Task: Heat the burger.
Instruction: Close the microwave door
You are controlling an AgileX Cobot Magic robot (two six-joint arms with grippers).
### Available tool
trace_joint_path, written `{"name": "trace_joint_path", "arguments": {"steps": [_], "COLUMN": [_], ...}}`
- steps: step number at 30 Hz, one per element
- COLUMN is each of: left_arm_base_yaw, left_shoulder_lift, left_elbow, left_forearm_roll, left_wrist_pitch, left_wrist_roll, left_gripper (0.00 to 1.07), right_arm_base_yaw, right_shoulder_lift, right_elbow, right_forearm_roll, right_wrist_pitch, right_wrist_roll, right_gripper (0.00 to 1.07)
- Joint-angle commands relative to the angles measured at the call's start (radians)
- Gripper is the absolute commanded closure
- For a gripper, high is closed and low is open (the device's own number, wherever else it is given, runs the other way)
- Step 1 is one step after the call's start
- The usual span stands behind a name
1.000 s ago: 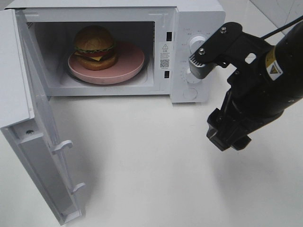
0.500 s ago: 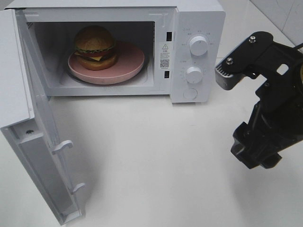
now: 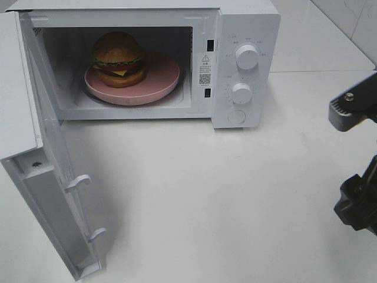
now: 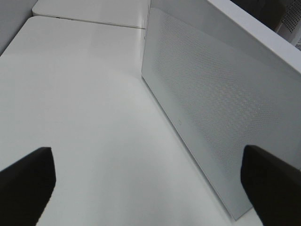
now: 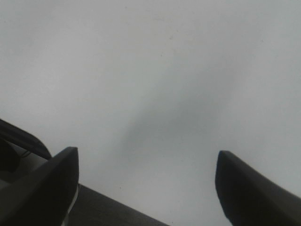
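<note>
Pink plate (image 3: 168,73) holds burger (image 3: 119,58) inside open microwave (image 3: 253,29); left gripper (image 4: 148,176), right gripper (image 5: 146,181) both spread wide, empty.

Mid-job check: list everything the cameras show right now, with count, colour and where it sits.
microwave: one, white, at the back of the table
door: one, white, swung open on the left of the high view
burger: one, brown bun with green, red and yellow layers, on the plate
plate: one, pink, inside the microwave
knobs: two, white, one above the other on the control panel
button: one, white, below the knobs
table: one, white, under everything
right arm: one, black and grey, right edge of the high view, apart from the microwave
left gripper: one, black, open, empty, beside a white dotted panel
right gripper: one, black, open, empty, over bare table
</note>
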Motion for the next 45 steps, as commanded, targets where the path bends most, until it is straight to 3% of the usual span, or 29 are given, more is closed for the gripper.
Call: {"name": "trace_joint_path", "arguments": {"steps": [1,10,20,25,32,34,45], "left_arm_base_yaw": [0.002,0.002,0.002,0.002,0.002,0.002,0.002], "left_shoulder_lift": [-0.001,-0.001,-0.001,-0.001,-0.001,-0.001,-0.001], "left_elbow": [0.003,0.003,0.003,0.003,0.003,0.003,0.003], "left_forearm_roll": [-0.004,-0.004,-0.004,-0.004,-0.004,-0.004,-0.004], "left_wrist_pitch": [-0.003,-0.003,-0.003,-0.003,-0.003,-0.003,-0.003], "left_wrist_roll": [0.001,0.001,0.001,0.001,0.001,0.001,0.001], "left_gripper": [0.06,0.06,0.06,0.06,0.06,0.06,0.06], "right_arm_base_yaw": [-0.052,-0.273,-0.374,-0.436,-0.463,-0.463,-0.463], "right_shoulder_lift": [-0.029,-0.160,-0.353,-0.527,-0.709,-0.825,-1.023], "right_elbow": [0.025,0.080,0.086,0.096,0.097,0.101,0.115], "right_forearm_roll": [0.026,0.118,0.122,0.149,0.179,0.168,0.166], "right_wrist_pitch": [0.003,0.049,0.088,0.114,0.114,0.127,0.136], "right_wrist_roll": [0.015,0.012,0.002,-0.038,-0.068,-0.095,-0.113], "right_gripper": [0.31,0.31,0.31,0.31,0.31,0.31,0.31]}}
